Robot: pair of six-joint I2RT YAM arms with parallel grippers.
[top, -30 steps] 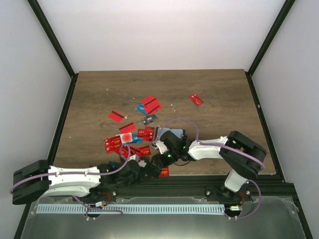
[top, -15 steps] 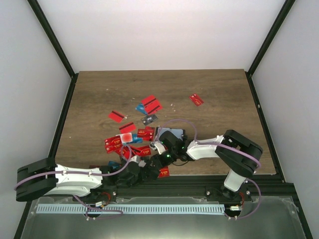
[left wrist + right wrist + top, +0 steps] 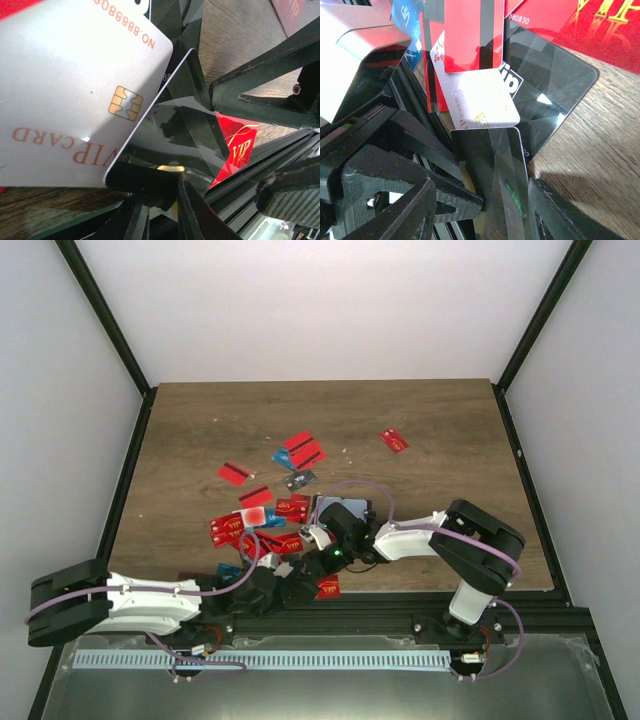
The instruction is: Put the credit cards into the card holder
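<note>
Several credit cards, mostly red, lie scattered on the wooden table. The card holder lies open, greyish-blue side up, just behind the two grippers. My left gripper has its jaws pinched on the corner of a glossy dark grey card, beside a white VIP card. My right gripper is open. Its fingers stand on either side of that dark card, apart from it. A red VIP card lies at the table's front edge.
A second dark glossy card lies under the red ones. More cards sit further back, and a lone red one lies at the back right. The black rail runs along the near edge, close to both grippers.
My left gripper's jaws have drawn together onto the dark card, and the left arm has shifted a little. The right arm has barely moved.
</note>
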